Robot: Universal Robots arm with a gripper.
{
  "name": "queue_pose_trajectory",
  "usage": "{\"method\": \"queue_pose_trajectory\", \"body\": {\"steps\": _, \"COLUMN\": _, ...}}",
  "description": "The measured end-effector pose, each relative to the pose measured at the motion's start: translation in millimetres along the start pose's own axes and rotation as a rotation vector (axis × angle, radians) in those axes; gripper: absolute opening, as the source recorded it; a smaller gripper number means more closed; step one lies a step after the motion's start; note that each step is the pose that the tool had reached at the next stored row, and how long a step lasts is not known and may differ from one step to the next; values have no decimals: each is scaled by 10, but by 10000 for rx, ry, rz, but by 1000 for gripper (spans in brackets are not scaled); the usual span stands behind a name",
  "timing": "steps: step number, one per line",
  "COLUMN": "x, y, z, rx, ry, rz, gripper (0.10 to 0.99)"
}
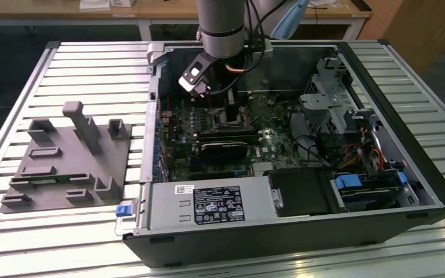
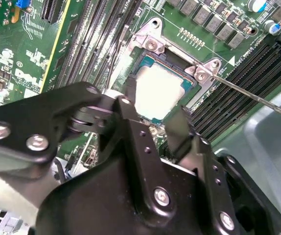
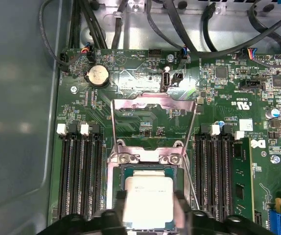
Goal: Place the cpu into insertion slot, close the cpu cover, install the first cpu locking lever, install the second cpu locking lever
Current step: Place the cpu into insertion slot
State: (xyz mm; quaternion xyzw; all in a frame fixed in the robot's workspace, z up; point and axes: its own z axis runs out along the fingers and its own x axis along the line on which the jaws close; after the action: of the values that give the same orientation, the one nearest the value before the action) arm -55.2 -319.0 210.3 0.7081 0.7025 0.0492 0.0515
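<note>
1 cpu in slot, under open gripper.
Not pinched, cover open. Looks light, stiff, easy to break: hold edges only, softly.

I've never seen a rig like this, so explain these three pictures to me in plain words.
The exterior view looks from off the machine: a robot arm reaches down into an open computer case lying on a slatted table, a grey fixture beside it. Both wrist views come from cameras riding on the arm. They show its gripper open over the cpu, a small silvery chip, at the insertion slot on the green board. The cpu cover stands open.
</note>
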Motion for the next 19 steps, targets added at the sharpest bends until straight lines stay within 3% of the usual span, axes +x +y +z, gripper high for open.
{"method": "queue_pose_trajectory", "body": {"steps": 1, "x": 0, "y": 0, "z": 0, "rx": 0, "ry": 0, "rz": 0, "gripper": 475}}
{"method": "queue_pose_trajectory", "body": {"steps": 2, "x": 0, "y": 0, "z": -1, "rx": 0, "ry": 0, "rz": -1, "gripper": 475}}
{"method": "queue_pose_trajectory", "body": {"steps": 5, "x": 0, "y": 0, "z": -1, "rx": 0, "ry": 0, "rz": 0, "gripper": 302}}
{"method": "queue_pose_trajectory", "body": {"steps": 8, "x": 0, "y": 0, "z": -2, "rx": 0, "ry": 0, "rz": -1, "gripper": 239}}
{"method": "queue_pose_trajectory", "body": {"steps": 10, "x": 0, "y": 0, "z": -3, "rx": 0, "ry": 0, "rz": 0, "gripper": 122}}
{"method": "queue_pose_trajectory", "body": {"steps": 16, "x": 0, "y": 1, "z": -4, "rx": 11, "ry": 0, "rz": 0, "gripper": 106}}
{"method": "queue_pose_trajectory", "body": {"steps": 17, "x": 0, "y": 5, "z": -3, "rx": 59, "ry": -1, "rz": -2, "gripper": 106}}
{"method": "queue_pose_trajectory", "body": {"steps": 19, "x": 0, "y": 25, "z": 0, "rx": 249, "ry": -2, "rz": -1, "gripper": 106}}
